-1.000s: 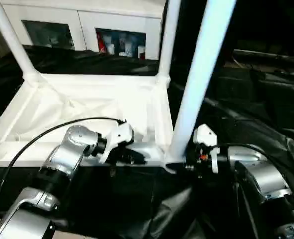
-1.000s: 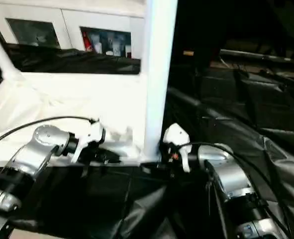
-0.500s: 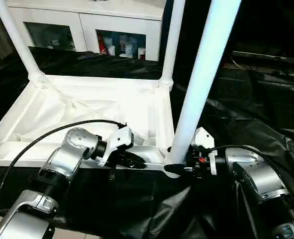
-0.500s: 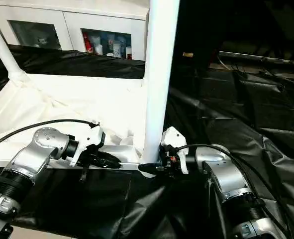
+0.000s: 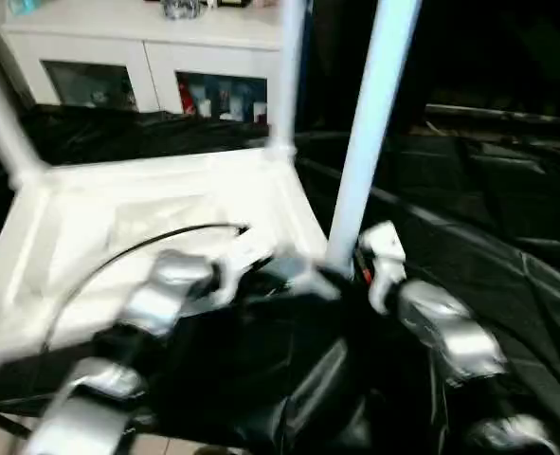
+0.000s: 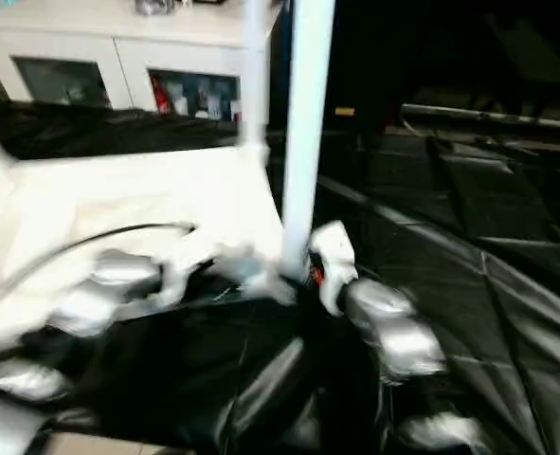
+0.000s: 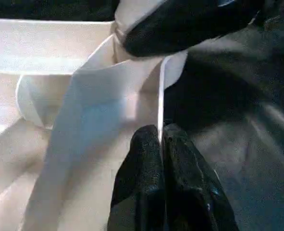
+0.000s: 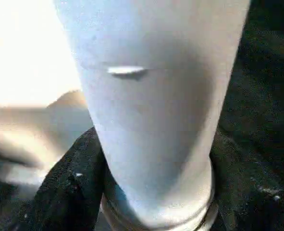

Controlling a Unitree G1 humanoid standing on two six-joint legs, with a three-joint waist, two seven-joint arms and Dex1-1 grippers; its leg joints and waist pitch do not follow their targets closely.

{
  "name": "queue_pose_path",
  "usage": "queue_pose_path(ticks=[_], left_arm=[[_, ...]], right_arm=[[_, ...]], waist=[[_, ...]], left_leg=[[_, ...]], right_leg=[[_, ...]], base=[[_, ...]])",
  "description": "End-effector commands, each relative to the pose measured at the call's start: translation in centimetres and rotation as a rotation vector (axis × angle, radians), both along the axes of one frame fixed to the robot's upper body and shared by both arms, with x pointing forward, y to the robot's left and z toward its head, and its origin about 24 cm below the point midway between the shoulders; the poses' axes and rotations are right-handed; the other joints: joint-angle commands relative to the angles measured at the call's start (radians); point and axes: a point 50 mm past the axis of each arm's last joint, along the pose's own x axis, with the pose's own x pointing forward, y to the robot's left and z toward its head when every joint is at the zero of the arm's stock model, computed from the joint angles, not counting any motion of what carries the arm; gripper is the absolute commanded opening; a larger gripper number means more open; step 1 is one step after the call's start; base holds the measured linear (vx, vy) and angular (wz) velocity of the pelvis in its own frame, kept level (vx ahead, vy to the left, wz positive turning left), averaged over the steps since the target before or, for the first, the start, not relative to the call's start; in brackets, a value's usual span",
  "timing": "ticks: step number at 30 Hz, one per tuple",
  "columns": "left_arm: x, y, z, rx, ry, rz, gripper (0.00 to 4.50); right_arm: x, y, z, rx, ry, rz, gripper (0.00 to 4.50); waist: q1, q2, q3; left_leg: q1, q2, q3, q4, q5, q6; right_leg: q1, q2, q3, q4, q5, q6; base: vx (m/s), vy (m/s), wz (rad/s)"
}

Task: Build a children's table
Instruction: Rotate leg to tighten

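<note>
The children's table lies upside down on black cloth, its white top (image 5: 99,237) showing the ribbed underside. Three white legs stand upright in corner sockets: the near-right leg (image 5: 365,142), the far-right leg (image 5: 287,76) and the far-left leg (image 5: 0,114). My left gripper (image 7: 161,139) is shut on the thin rim of the top, right beside the near-right socket. My right gripper (image 8: 156,192) is closed around the base of the near-right leg (image 8: 151,106), with a black finger (image 8: 69,192) pressed on each side. In the head view both grippers meet at that corner (image 5: 332,280).
A white cabinet (image 5: 118,57) with glass doors stands behind the table. Creased black cloth (image 5: 469,218) covers the floor to the right and in front. My silver forearms (image 5: 441,332) reach in from the bottom edge.
The head views have shifted and blurred, so the camera moved. Both grippers stay at the near-right corner, left on the rim and right on the leg's base.
</note>
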Motion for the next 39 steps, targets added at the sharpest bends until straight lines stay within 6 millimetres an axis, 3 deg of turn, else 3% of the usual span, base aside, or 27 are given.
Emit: queue_pose_path(ticks=[1,2,5,6,8,9,10,12,15,17,18,19,21,26,28,29,32,35,38,39], left_arm=[[-1.3,-4.0,-1.1,-0.018,0.052,-0.07,0.0],[-1.4,-4.5,-1.0,-0.024,0.05,-0.076,0.0],[-1.5,-5.0,-1.0,-0.03,0.043,-0.084,0.0],[-1.4,-4.8,-1.0,-0.027,0.042,-0.078,0.0],[-1.3,-4.7,-1.0,-0.022,0.041,-0.071,0.0],[-1.2,-4.4,-1.0,-0.015,0.04,-0.065,0.0],[-1.1,-3.8,-1.1,-0.003,0.04,-0.053,0.0],[-0.8,-3.0,-1.1,0.013,0.042,-0.038,0.0],[-0.7,-1.5,-1.1,0.032,0.055,-0.043,0.0],[-0.8,-0.5,-1.1,0.045,0.069,-0.068,0.0],[-0.9,0.1,-1.1,0.054,0.075,-0.09,0.0],[-0.9,0.4,-1.0,0.055,0.078,-0.105,0.0],[-1.1,1.5,-0.6,0.067,0.09,-0.171,0.0],[-1.6,3.0,0.2,0.051,0.103,-0.306,0.0],[-1.9,3.4,0.4,0.052,0.123,-0.337,0.0],[-2.1,3.8,0.5,0.055,0.133,-0.368,0.0],[-2.3,4.2,0.7,0.048,0.155,-0.399,0.0],[-2.4,4.4,0.7,0.046,0.159,-0.408,0.0],[-2.5,4.5,0.6,0.043,0.167,-0.414,0.0],[-2.5,4.5,0.6,0.043,0.168,-0.414,0.0]], right_arm=[[-0.6,2.6,-1.8,-0.036,0.088,-0.009,2.67],[-0.5,3.1,-1.8,-0.032,0.082,-0.018,2.67],[-0.4,4.4,-1.3,-0.015,0.052,0.021,2.67],[-0.3,4.8,-0.9,0.006,0.037,0.046,3.22],[-0.3,5.0,-0.8,0.016,0.036,0.047,3.36],[-0.2,5.0,-0.7,0.025,0.033,0.052,3.43],[0.0,4.8,-0.5,0.024,0.027,0.057,3.57],[0.3,4.4,-0.3,0.013,0.014,0.061,3.81],[0.6,3.8,0.6,0.009,-0.028,0.152,3.85],[0.2,3.1,1.1,0.003,-0.047,0.256,3.85],[-0.1,2.6,1.5,-0.01,-0.061,0.327,3.85],[-0.3,2.3,1.6,-0.015,-0.064,0.355,3.85],[-1.2,1.0,2.0,-0.029,-0.064,0.484,3.85],[-2.8,-1.1,2.1,-0.07,-0.027,0.66,3.85],[-3.1,-1.6,2.1,-0.08,-0.019,0.7,3.85],[-3.4,-2.0,2.2,-0.084,-0.01,0.73,3.85],[-3.7,-2.4,2.5,-0.073,0.003,0.769,3.85],[-3.8,-2.4,2.5,-0.066,0.008,0.782,3.85],[-4.0,-2.2,2.5,-0.064,0.015,0.803,3.59],[-4.0,-2.2,2.5,-0.064,0.015,0.803,3.52]], waist=[[-0.012,-0.008,-0.029],[-0.011,-0.003,-0.03],[-0.016,-0.009,-0.026],[-0.017,-0.017,-0.026],[-0.015,-0.015,-0.026],[-0.014,-0.011,-0.025],[-0.014,-0.019,-0.028],[-0.014,-0.014,-0.025],[-0.015,-0.016,-0.03],[-0.014,-0.016,-0.032],[-0.011,-0.017,-0.039],[-0.006,-0.019,-0.043],[-0.001,-0.023,-0.041],[0.009,-0.028,-0.051],[0.016,-0.03,-0.06],[0.025,-0.027,-0.06],[0.029,-0.026,-0.062],[0.03,-0.027,-0.067],[0.029,-0.027,-0.058],[0.028,-0.027,-0.054]], left_leg=[[0.029,0.061,-0.045,-0.085,-0.545,-0.065],[0.029,0.061,-0.044,-0.085,-0.54,-0.062],[0.028,0.059,-0.043,-0.087,-0.555,-0.051],[0.024,0.059,-0.043,-0.089,-0.552,-0.045],[0.024,0.059,-0.044,-0.089,-0.548,-0.045],[0.025,0.059,-0.043,-0.089,-0.547,-0.046],[0.025,0.06,-0.043,-0.089,-0.538,-0.044],[0.024,0.06,-0.044,-0.091,-0.543,-0.044],[0.02,0.061,-0.047,-0.091,-0.554,-0.047],[0.009,0.063,-0.048,-0.096,-0.533,-0.044],[0.001,0.065,-0.046,-0.095,-0.482,-0.037],[0.003,0.067,-0.038,-0.092,-0.432,-0.025],[0.001,0.068,-0.027,-0.087,-0.366,0.002],[-0.003,0.07,-0.012,-0.07,-0.246,0.051],[-0.011,0.067,-0.009,-0.056,-0.143,0.074],[-0.013,0.066,-0.006,-0.047,-0.084,0.106],[-0.013,0.065,-0.006,-0.04,-0.09,0.12],[-0.018,0.063,-0.006,-0.03,-0.043,0.142],[-0.018,0.066,-0.006,-0.037,-0.115,0.125],[-0.017,0.066,-0.006,-0.041,-0.159,0.103]], right_leg=[[-0.001,-0.085,0.049,-0.116,-0.57,-0.087],[-0.002,-0.086,0.051,-0.114,-0.551,-0.093],[-0.006,-0.088,0.051,-0.123,-0.583,-0.078],[-0.004,-0.089,0.051,-0.125,-0.597,-0.067],[-0.006,-0.091,0.052,-0.124,-0.603,-0.064],[-0.01,-0.092,0.055,-0.126,-0.607,-0.064],[-0.009,-0.093,0.056,-0.125,-0.603,-0.066],[-0.01,-0.093,0.056,-0.125,-0.604,-0.067],[-0.005,-0.095,0.053,-0.123,-0.61,-0.063],[0.004,-0.095,0.055,-0.118,-0.579,-0.063],[0.011,-0.095,0.059,-0.11,-0.507,-0.075],[0.008,-0.092,0.064,-0.102,-0.424,-0.098],[0.008,-0.087,0.068,-0.092,-0.322,-0.133],[0.013,-0.082,0.068,-0.073,-0.211,-0.201],[0.019,-0.076,0.066,-0.049,-0.064,-0.237],[0.014,-0.071,0.063,-0.034,0.049,-0.263],[0.015,-0.07,0.061,-0.025,0.088,-0.288],[0.014,-0.066,0.06,-0.015,0.152,-0.296],[0.011,-0.07,0.06,-0.027,0.037,-0.285],[0.01,-0.072,0.063,-0.035,-0.039,-0.273]], base=[[0.0,0.0,0.0],[0.0,0.0,0.0],[0.0,0.0,0.0],[0.0,0.0,0.0],[0.0,0.0,0.0],[0.0,0.0,0.0],[0.0,0.0,0.0],[0.0,0.0,0.0],[0.0,0.0,0.0],[0.0,0.0,0.0],[0.0,0.0,0.0],[0.0,0.0,0.0],[0.0,0.0,0.0],[0.049,-0.028,0.01],[0.072,-0.034,0.0],[0.061,-0.017,-0.01],[0.035,0.001,0.01],[0.0,0.0,0.0],[0.0,0.0,0.0],[0.0,0.0,0.0]])
